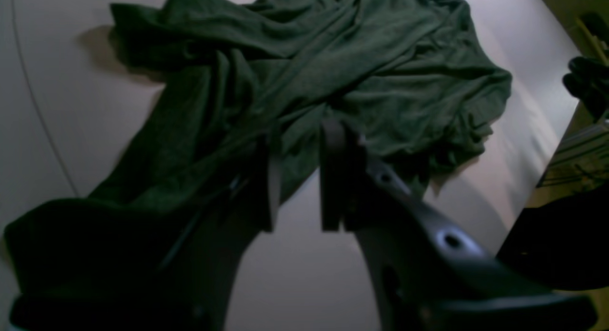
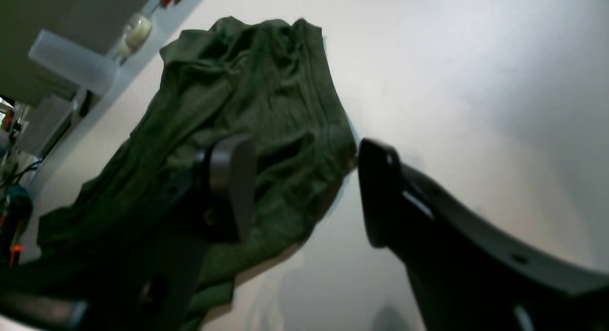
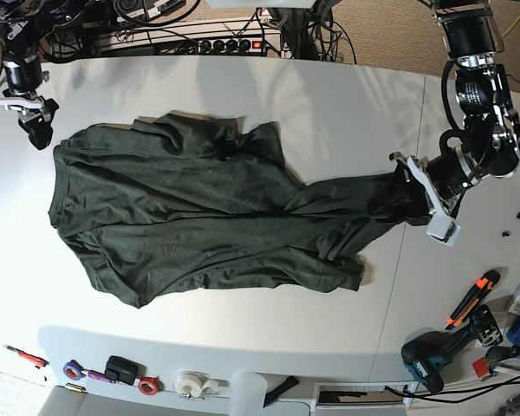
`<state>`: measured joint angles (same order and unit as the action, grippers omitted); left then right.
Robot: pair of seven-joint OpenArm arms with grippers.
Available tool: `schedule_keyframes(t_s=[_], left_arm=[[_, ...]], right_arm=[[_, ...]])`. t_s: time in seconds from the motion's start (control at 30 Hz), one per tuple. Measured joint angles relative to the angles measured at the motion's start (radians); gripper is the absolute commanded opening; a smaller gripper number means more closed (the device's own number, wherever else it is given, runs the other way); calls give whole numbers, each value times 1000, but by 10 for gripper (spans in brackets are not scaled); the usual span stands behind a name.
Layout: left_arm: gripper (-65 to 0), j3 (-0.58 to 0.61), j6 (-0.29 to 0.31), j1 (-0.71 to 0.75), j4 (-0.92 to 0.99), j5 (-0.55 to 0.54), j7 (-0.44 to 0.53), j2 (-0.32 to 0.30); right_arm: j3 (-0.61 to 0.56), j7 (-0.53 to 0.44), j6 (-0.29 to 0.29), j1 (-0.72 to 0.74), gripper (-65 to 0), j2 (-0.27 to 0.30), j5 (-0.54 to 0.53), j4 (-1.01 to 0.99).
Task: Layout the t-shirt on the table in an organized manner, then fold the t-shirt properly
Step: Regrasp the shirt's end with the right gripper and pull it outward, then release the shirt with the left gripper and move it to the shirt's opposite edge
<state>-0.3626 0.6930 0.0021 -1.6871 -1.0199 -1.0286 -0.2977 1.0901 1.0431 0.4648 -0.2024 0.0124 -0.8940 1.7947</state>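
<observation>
The dark green t-shirt [image 3: 191,217] lies spread but rumpled across the middle of the white table [image 3: 347,95], its broad part toward the edge where the right arm stands and one narrow stretch drawn out toward the opposite edge. No container shows on the tabletop.

The left gripper [image 3: 409,195] hangs well above the table near that opposite edge, its arm bent down from above, and its jaws are part open above the drawn-out end of the t-shirt [image 1: 304,69], holding nothing. In the left wrist view the two dark fingers [image 1: 335,174] stand a small way apart with nothing between their tips; the green cloth lies below and beyond them.

The right gripper [image 3: 36,126] hangs near the far corner of the table, just beside the t-shirt's edge. In the right wrist view its jaws stand wide apart, holding nothing; the cloth [image 2: 247,112] lies beneath and behind one finger [image 2: 233,179], while the other finger is over bare table.

Along the near edge lie rolls of tape [image 3: 191,384], and near the corner a power drill [image 3: 433,360].
</observation>
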Motion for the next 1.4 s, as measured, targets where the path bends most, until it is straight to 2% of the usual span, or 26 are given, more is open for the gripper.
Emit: schedule_keyframes(t_s=[0.27, 0.43, 0.53, 0.67, 0.87, 0.93, 1.03, 1.17, 1.4], left_arm=[[-527, -1, 0, 0, 0, -3, -5, 1], [-527, -1, 0, 0, 0, -2, -11, 2], [-527, -1, 0, 0, 0, -3, -11, 1], [-527, -1, 0, 0, 0, -3, -12, 1], [-527, -1, 0, 0, 0, -4, -16, 1], [-527, -1, 0, 0, 0, -5, -17, 1], [-527, -1, 0, 0, 0, -6, -18, 2], [-527, -1, 0, 0, 0, -6, -18, 1], [-527, -1, 0, 0, 0, -6, -18, 1]], right_arm=[[-126, -58, -61, 5, -306, -55, 123, -29], [-136, -84, -92, 8, -306, -71, 167, -66], [-135, -117, -132, 19, -306, -71, 216, -87], [-134, -144, -129, 29, -306, -70, 211, -134], [-130, -196, -104, 124, -313, -60, 176, -277], [-130, -204, -102, 150, -417, -59, 179, -313], [-133, -180, -97, 161, -650, -58, 227, -322], [-137, -156, -83, 161, -650, -26, 215, -330], [-137, -136, -124, 158, -650, 141, 378, -339]])
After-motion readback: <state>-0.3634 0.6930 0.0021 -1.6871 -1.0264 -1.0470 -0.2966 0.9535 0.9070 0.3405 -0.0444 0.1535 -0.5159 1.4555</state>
